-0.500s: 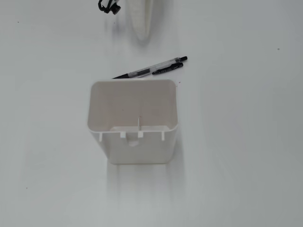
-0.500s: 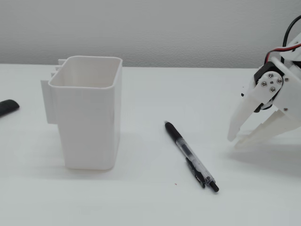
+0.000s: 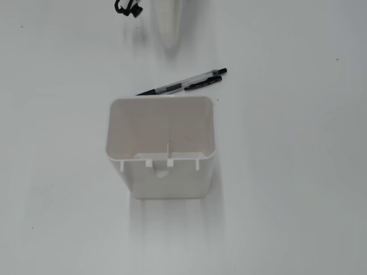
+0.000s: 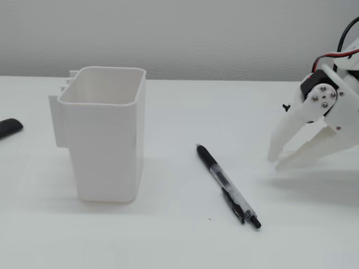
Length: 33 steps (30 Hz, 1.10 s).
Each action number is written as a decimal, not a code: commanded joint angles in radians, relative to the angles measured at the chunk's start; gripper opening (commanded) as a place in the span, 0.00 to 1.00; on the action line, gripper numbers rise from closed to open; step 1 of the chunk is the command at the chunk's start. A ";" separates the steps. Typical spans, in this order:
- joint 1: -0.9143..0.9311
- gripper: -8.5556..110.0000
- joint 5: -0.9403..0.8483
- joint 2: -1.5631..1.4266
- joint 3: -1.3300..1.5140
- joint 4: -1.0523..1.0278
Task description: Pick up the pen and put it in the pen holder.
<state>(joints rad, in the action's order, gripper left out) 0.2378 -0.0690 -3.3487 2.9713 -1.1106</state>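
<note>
Slightly parted claw (image 4: 275, 162), empty, pen (image 4: 227, 185) apart

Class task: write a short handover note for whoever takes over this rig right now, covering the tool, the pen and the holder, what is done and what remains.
Tool: open, empty, hanging low over the table to the right of the pen in the side fixed view.
Pen: lying flat on the table between holder and tool, untouched.
Holder: upright, empty.
Done: nothing yet.
Left: grasp the pen, lift it, drop it in the holder.
</note>
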 commanded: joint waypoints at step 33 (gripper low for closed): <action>-0.207 0.22 -0.181 1.545 -0.985 -0.008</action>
<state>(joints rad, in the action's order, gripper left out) 0.0353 -0.2577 -1.8147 2.0295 -1.1520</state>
